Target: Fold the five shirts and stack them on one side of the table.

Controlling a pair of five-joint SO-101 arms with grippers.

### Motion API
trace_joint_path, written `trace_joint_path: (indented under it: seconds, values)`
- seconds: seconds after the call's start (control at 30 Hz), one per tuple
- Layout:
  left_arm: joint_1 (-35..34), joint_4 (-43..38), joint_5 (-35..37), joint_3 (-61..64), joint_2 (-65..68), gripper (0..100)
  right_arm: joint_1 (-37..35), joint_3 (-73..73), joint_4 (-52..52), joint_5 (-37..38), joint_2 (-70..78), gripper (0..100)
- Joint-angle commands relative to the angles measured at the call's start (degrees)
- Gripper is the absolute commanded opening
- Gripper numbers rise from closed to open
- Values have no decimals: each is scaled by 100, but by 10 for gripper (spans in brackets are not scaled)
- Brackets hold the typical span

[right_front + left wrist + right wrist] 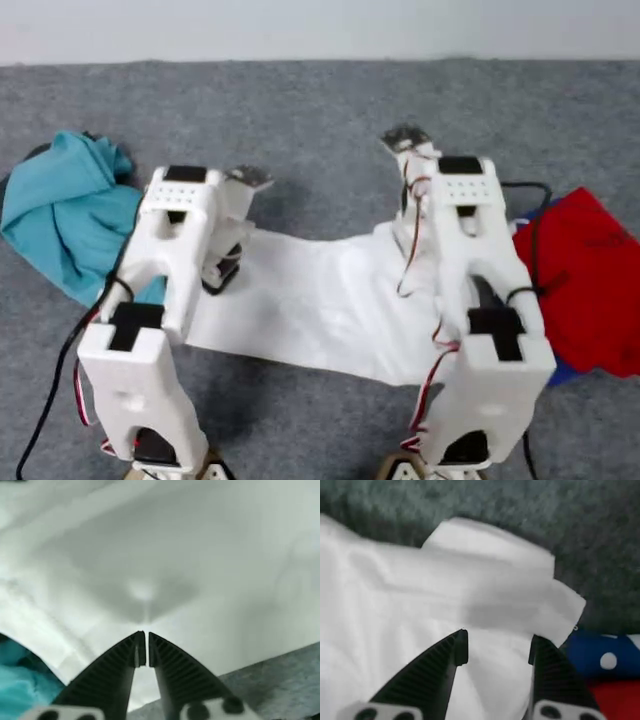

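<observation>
A white shirt (320, 300) lies spread flat across the middle of the grey table cover, between the two arms. The left arm (180, 230) stands over the shirt's left end. My left gripper (142, 636) has its fingertips pressed together on the white shirt (200, 570), where a crease runs up to the tips. The right arm (465, 230) is over the shirt's right end. My right gripper (498, 642) is open just above a corner of the white shirt (485, 580), with cloth showing between its fingers.
A crumpled teal shirt (65, 215) lies at the table's left side, also beside the left gripper (20, 680). A red shirt (590, 285) sits at the right over a blue dotted one (600, 655). Bare grey cover (320, 110) stretches toward the far wall.
</observation>
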Motion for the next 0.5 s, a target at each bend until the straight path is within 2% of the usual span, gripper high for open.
trace_joint_path:
  seconds: [0.0, 0.23, 0.4, 0.47]
  values:
    - [35, -334, 26, 110, -35, 15, -40, -527, -22, -114, 312, 204]
    - [62, -527, 18, 295, -44, 15, -13, -791, -66, -97, 892, 195]
    - [70, -527, 26, 295, -44, 15, -22, -809, -75, -123, 646, 0]
    - [70, -527, 26, 295, -44, 15, 4, -809, -75, -123, 549, 43]
